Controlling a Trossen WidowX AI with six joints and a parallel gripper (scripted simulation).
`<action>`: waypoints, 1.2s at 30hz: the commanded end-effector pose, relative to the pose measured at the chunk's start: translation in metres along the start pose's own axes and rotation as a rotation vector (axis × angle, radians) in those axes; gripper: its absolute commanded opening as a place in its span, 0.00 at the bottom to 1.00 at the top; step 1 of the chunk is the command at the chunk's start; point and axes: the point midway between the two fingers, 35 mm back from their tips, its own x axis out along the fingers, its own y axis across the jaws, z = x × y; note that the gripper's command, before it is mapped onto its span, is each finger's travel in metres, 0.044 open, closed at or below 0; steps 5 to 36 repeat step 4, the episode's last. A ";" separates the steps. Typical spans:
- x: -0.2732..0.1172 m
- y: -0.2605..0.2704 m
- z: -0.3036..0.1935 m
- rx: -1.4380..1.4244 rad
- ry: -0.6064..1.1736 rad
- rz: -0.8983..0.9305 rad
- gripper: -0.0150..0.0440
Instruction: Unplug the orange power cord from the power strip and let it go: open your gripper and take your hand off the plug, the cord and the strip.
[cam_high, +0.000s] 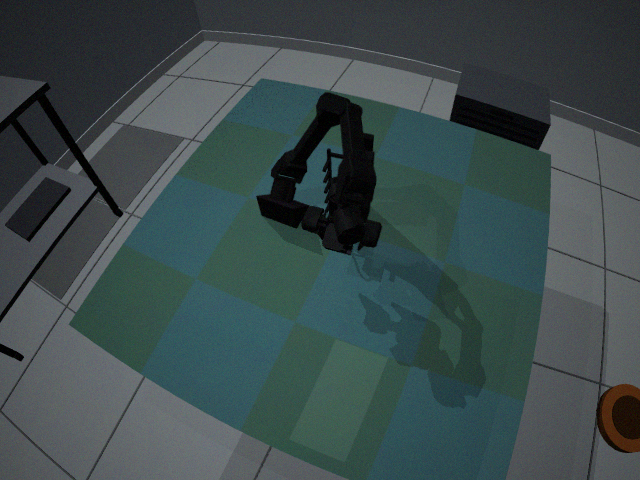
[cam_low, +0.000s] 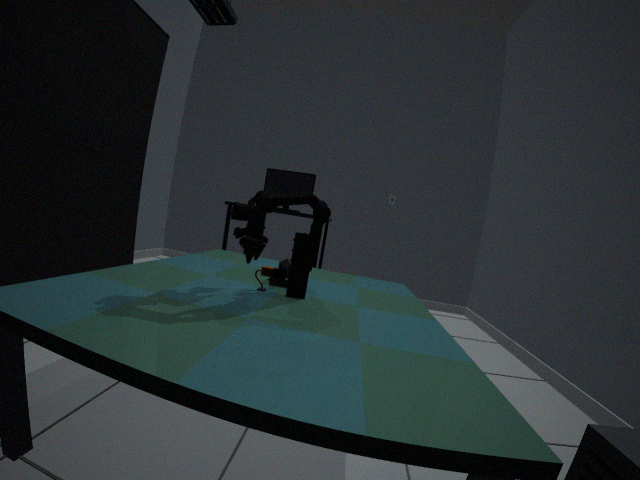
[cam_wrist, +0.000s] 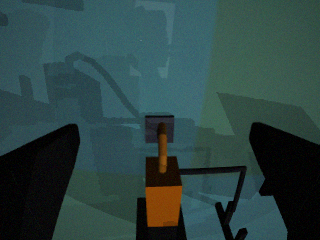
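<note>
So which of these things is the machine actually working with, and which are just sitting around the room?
Part of the job:
- orange plug, lying below the fingers
- its cord
- gripper, open wide and holding nothing

Just lying about:
- checkered table
- dark cabinet on the floor
- orange round thing at the edge
- desk to the side

The power strip itself is too dark to make out.

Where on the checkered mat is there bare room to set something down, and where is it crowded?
Bare: the near half of the mat, from the arm's shadow to the front edge, and the left squares. Crowded: the middle, where the arm base, open gripper, orange plug and cord cluster.
</note>
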 end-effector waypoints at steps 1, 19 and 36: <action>-0.001 0.000 0.000 -0.007 -0.003 -0.004 1.00; -0.001 0.000 0.000 -0.007 -0.003 -0.004 1.00; -0.001 0.000 0.000 -0.007 -0.003 -0.004 1.00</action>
